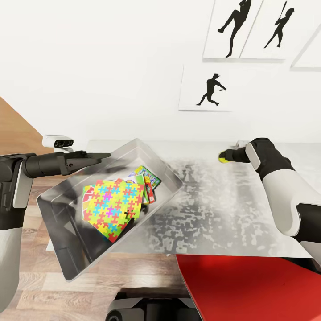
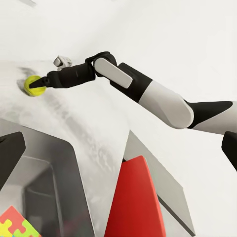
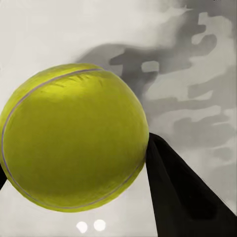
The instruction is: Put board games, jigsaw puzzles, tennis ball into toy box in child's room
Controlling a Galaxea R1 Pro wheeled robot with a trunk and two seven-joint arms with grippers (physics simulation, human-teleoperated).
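The toy box (image 1: 58,209) sits tilted at the table's (image 1: 232,214) left end, overhanging its edge. A jigsaw puzzle (image 1: 113,205) lies on top inside it, with a second patterned box and board games (image 1: 148,176) partly covered beneath. My left gripper (image 1: 104,156) is open and empty above the toy box. The toy box wall (image 2: 59,168) and both fingers (image 2: 10,153) show in the left wrist view. My right gripper (image 1: 224,157) is shut on the tennis ball (image 1: 221,157) near the table's back edge. The tennis ball (image 3: 74,143) sits between the dark fingers (image 3: 182,197) and shows again as the tennis ball (image 2: 32,84).
A red seat-like slab (image 1: 249,285) sticks out at the table's near edge beside my right arm. Black baseball-player pictures (image 1: 207,89) hang on the white wall behind the table. Wood-plank floor (image 1: 40,285) lies below the toy box's overhanging corner.
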